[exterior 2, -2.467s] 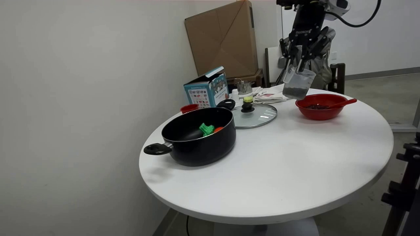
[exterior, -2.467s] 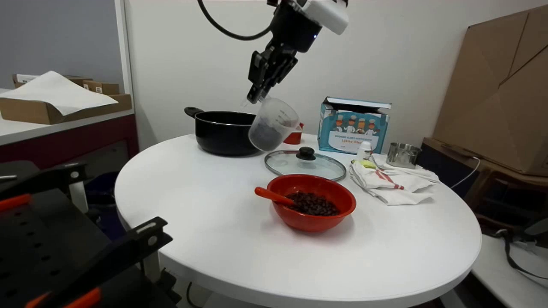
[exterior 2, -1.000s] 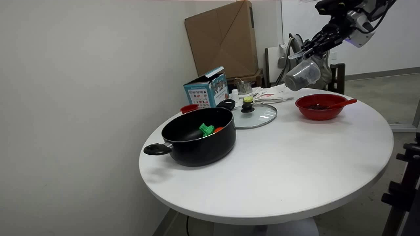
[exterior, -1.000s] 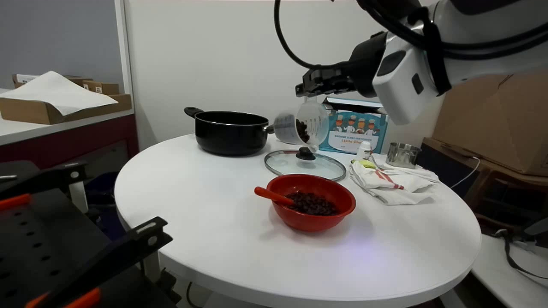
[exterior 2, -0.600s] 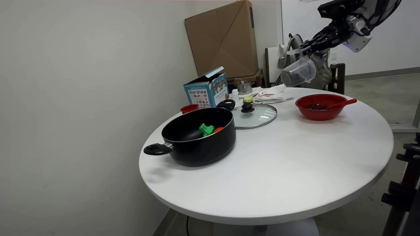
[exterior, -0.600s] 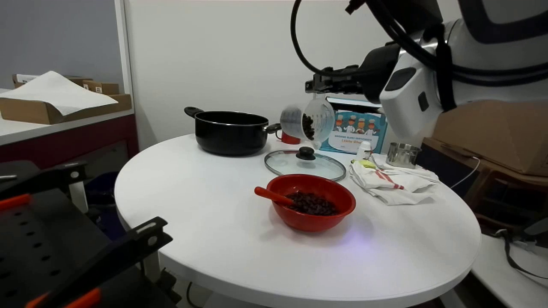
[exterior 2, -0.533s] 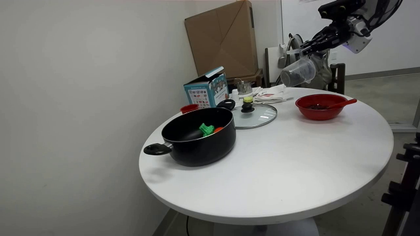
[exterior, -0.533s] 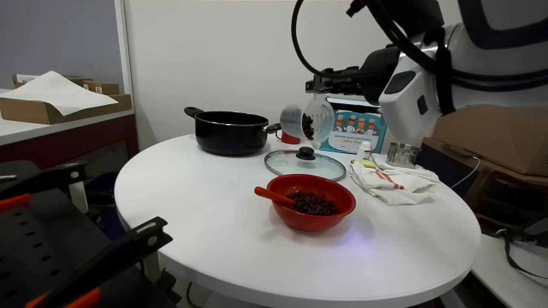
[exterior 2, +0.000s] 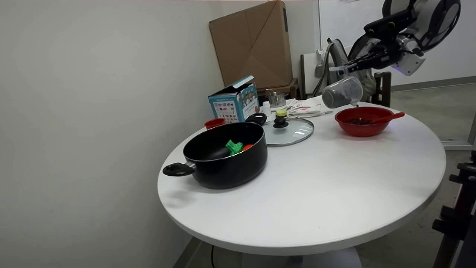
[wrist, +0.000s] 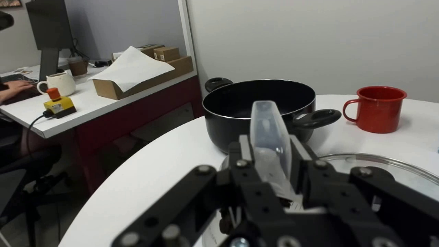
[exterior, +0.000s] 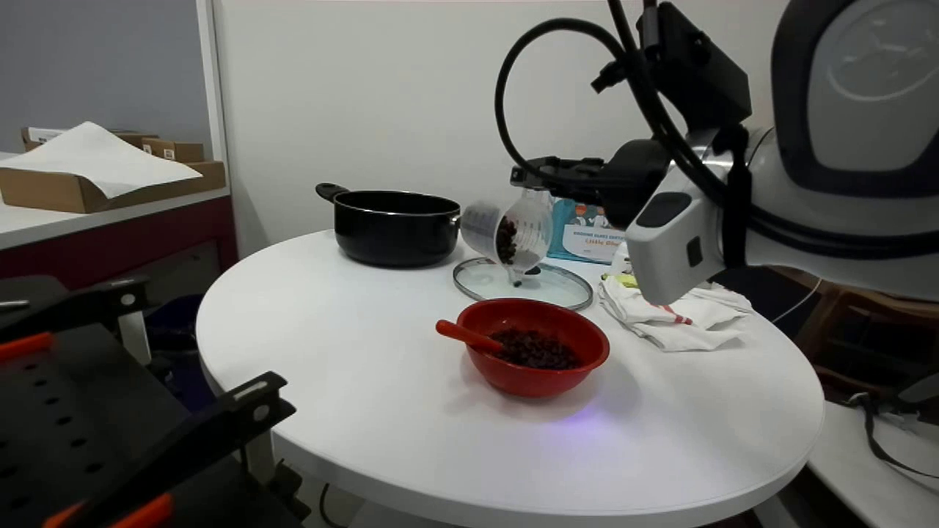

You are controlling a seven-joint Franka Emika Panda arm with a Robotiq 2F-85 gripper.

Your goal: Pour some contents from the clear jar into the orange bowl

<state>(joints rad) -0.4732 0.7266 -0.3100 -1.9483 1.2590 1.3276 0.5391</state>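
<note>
Clear jar [exterior 2: 342, 92] is in the air, tipped near level: long axis runs base toward the black pot [exterior: 396, 240], mouth turned away from it, spout [exterior: 516, 274] lowest. We see dark contents [exterior: 506, 242] bunched inside, plus one dark speck [exterior 2: 357, 105] at or just under the spout in both exterior views. Hand [wrist: 272, 146] sits above the jar, narrow, clamped on its handle [wrist: 267, 123] in the wrist view. Orange bowl [exterior: 534, 383] stands lower, on the table [exterior: 367, 418], with similar contents and a red utensil [exterior: 463, 335] in it. Key relation: spout to bowl. In both exterior views the spout lines up above the bowl, slightly to the pot side of its middle; depth is hard to call, so we won't swear to it. We judge the pour just starting; next needs more tilt, maybe a small shift toward the bowl's middle. Glass lid [exterior 2: 292, 132] lies near, on the pot side, so strays could land there. White towel [exterior: 693, 331] also near; bowl stands in from the table's edge, so, we reckon, room to shift.
</note>
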